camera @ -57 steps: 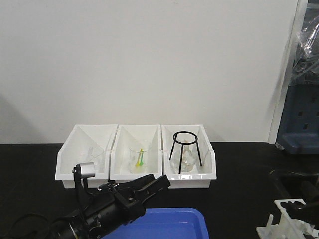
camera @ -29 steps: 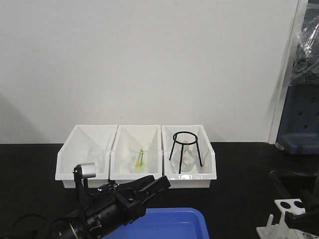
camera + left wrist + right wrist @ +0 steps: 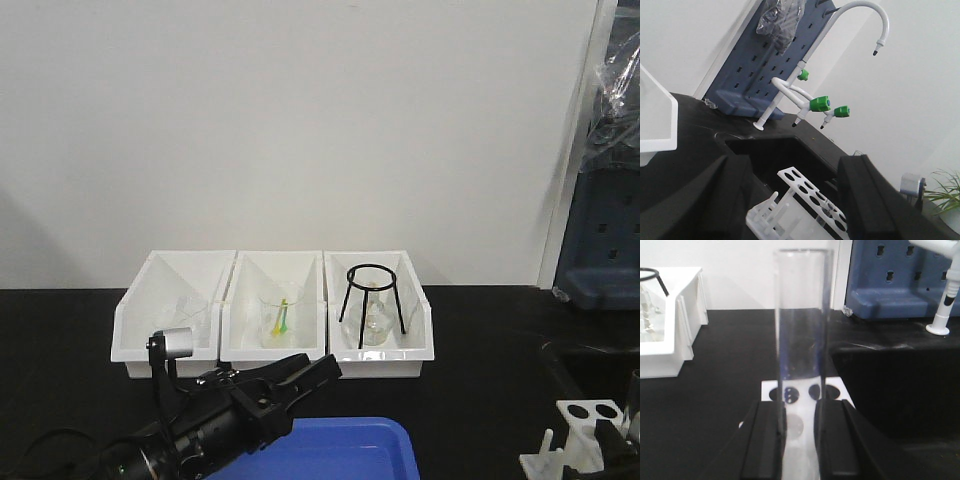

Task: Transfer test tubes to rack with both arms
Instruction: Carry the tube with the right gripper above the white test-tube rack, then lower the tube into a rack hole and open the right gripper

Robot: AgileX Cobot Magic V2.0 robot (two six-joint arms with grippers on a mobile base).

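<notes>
One tube (image 3: 801, 315) upright in R claw (image 3: 800, 412)

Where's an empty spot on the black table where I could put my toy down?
The counter is bare between the right bin and the sink, and also left of the bins. The front is crowded. The left fingers and the blue tray fill the middle. At the rack, the right fingers hold a tube.

- The test tube (image 3: 801, 340) ran out of frame below, its base unseen between the fingers of the right gripper (image 3: 800, 412).
- The rack (image 3: 590, 413) was clipped by the front view's lower edge.
</notes>
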